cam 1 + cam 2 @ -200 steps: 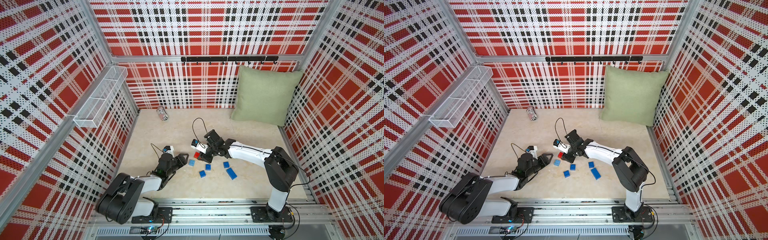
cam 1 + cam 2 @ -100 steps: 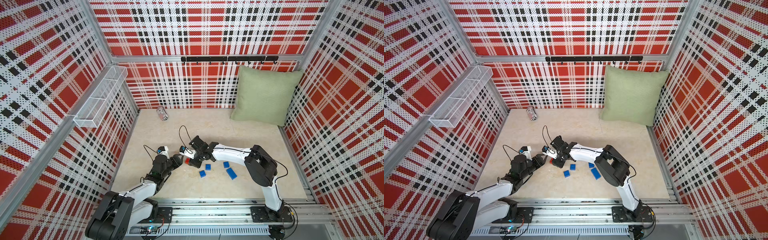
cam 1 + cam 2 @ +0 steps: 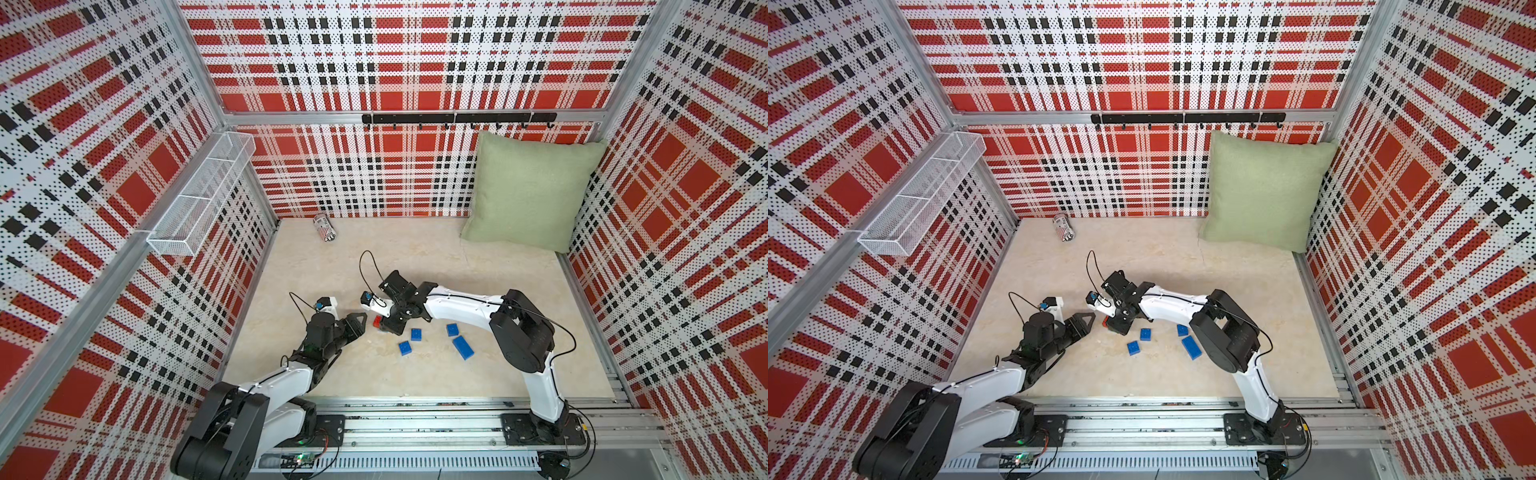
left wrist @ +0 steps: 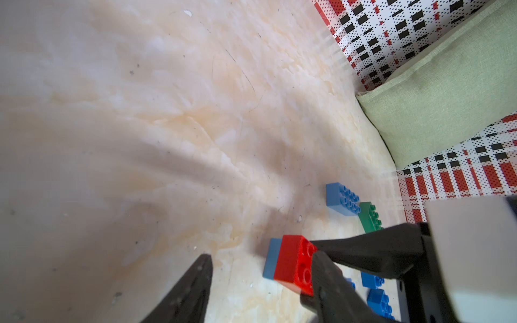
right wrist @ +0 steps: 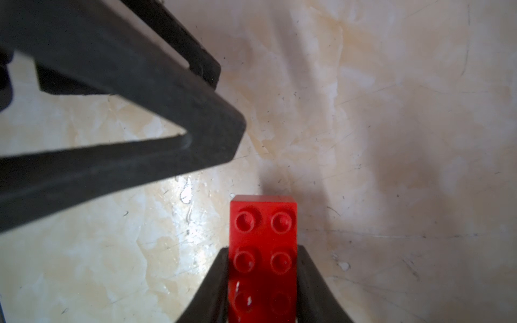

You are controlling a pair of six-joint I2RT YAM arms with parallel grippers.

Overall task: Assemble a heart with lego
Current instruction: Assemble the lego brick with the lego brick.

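Plainly, in both top views the right hand [image 3: 387, 327] is clenched on the red brick [image 3: 377, 321] low over the beige surface [image 3: 415, 257]. The left hand [image 3: 360, 322] is released just beside it, and four loose blue bricks [image 3: 416, 334] lie near. The left wrist view shows the red brick [image 4: 293, 264] just past one left finger [image 4: 330, 282], with a green brick [image 4: 370, 218] beyond. The right wrist view shows both pads [image 5: 218, 279] pinching the red brick [image 5: 263, 223].
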